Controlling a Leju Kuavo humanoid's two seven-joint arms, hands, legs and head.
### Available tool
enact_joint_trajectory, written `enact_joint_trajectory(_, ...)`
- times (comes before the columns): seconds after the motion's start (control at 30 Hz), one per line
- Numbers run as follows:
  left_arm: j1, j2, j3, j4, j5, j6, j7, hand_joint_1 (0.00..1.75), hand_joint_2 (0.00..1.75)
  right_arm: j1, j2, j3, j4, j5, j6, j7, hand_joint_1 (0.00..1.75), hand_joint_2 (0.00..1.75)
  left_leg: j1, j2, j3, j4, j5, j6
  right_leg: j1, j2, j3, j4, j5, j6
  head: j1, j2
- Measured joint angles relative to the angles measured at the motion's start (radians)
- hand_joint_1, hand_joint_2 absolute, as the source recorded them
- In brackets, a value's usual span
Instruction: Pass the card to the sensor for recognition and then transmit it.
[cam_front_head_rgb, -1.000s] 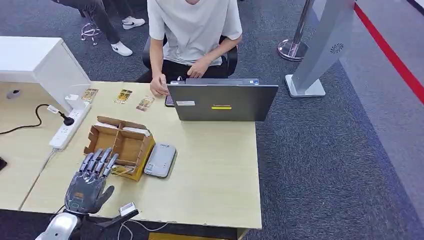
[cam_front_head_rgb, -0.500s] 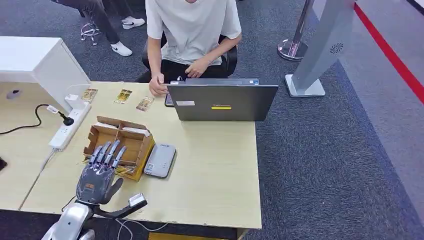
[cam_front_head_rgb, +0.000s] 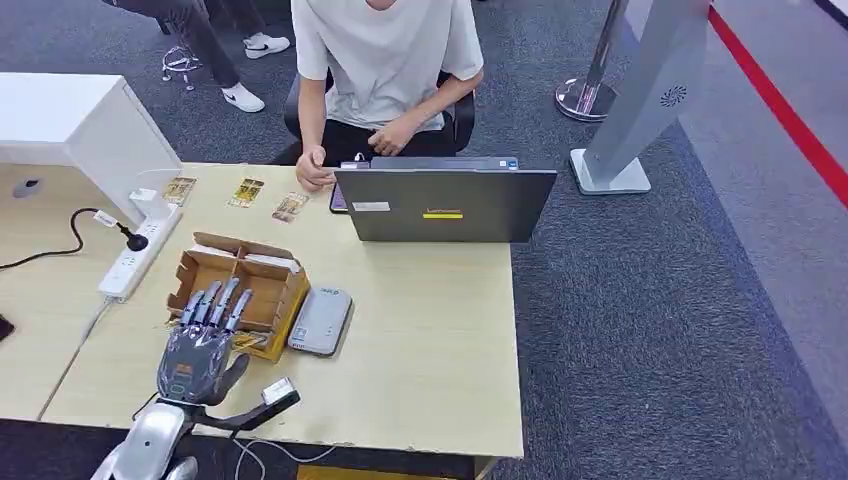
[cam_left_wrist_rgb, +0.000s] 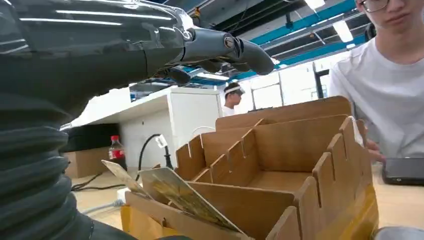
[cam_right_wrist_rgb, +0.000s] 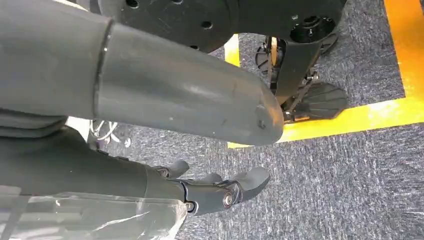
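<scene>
A pale wooden table (cam_front_head_rgb: 420, 340) fills the lower left of the head view, standing on dark grey carpet (cam_front_head_rgb: 650, 330). At the lower left, the robot's left hand (cam_front_head_rgb: 200, 345) hovers palm down over the near edge of an open cardboard box (cam_front_head_rgb: 240, 290) with slotted dividers. Its fingers are stretched out straight and slightly apart, holding nothing. A patterned card (cam_left_wrist_rgb: 185, 197) leans tilted against the box's near wall, just under the fingertips. A flat grey sensor (cam_front_head_rgb: 321, 320) with rounded corners lies just right of the box, touching it. Three more cards (cam_front_head_rgb: 246, 191) lie in a row in the upper left of the table, near a white power strip (cam_front_head_rgb: 138, 247) with a black cable. A dark grey laptop (cam_front_head_rgb: 444, 203) stands open at the table's far edge, its back toward the camera. Behind it a person (cam_front_head_rgb: 385, 60) in a white shirt sits on a black chair. The right hand (cam_right_wrist_rgb: 215, 192) hangs over carpet with a yellow stripe, fingers loosely curved and apart, holding nothing.
</scene>
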Motion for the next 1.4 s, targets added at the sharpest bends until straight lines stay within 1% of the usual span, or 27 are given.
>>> enact_joint_trajectory(0.17,0.000,-0.007,0.000,0.000,0.000,-0.002,0.011,0.00,1.75,0.000,0.000,0.000,0.000,0.000,0.000,-0.002,0.00,0.00,0.000,0.000,0.000,0.000,0.000,0.000,0.000,0.000,0.000,0.000,0.000,0.000,0.000,0.000)
enact_joint_trajectory(0.6,-0.003,-0.027,0.015,0.000,0.001,-0.011,0.016,0.00,1.75,0.000,0.000,0.000,0.000,0.010,0.001,-0.002,0.00,0.00,0.000,0.000,0.000,0.000,0.000,0.000,0.000,0.000,0.000,0.000,0.000,0.000,0.000,0.000)
enact_joint_trajectory(0.77,-0.005,-0.040,0.041,0.000,0.000,-0.011,0.042,0.00,1.75,0.000,0.000,0.000,0.000,0.013,0.000,0.000,0.00,0.00,0.000,0.000,0.000,0.000,0.000,0.000,0.000,0.000,0.000,0.000,0.000,0.000,0.000,0.000)
enact_joint_trajectory(1.03,-0.005,-0.051,0.081,0.000,0.001,-0.020,0.045,0.00,1.75,-0.001,0.000,0.000,0.000,0.018,-0.001,0.000,0.00,0.00,0.000,0.000,0.000,0.000,0.000,0.000,0.000,0.000,0.000,0.000,0.000,0.000,0.000,0.000)
enact_joint_trajectory(1.23,-0.005,-0.060,0.084,0.000,-0.003,-0.032,0.042,0.00,1.75,-0.001,0.000,0.000,0.000,0.020,-0.001,0.001,0.00,0.00,0.000,0.000,0.000,0.000,0.000,0.000,0.000,0.000,0.000,0.000,0.000,0.000,0.000,0.000)
enact_joint_trajectory(1.27,-0.005,-0.060,0.084,0.000,-0.003,-0.032,0.041,1.75,1.75,-0.001,0.000,0.000,0.000,0.021,-0.001,0.001,0.00,0.00,0.000,0.000,0.000,0.000,0.000,0.000,0.000,0.000,0.000,0.000,0.000,0.000,0.000,0.000)
enact_joint_trajectory(1.4,-0.005,-0.064,0.084,0.000,0.004,-0.057,0.028,1.75,1.75,-0.001,0.000,0.000,0.000,0.021,-0.001,0.001,0.00,0.00,0.000,0.000,0.000,0.000,0.000,0.000,0.000,0.000,0.000,0.000,0.000,0.000,0.000,0.000)
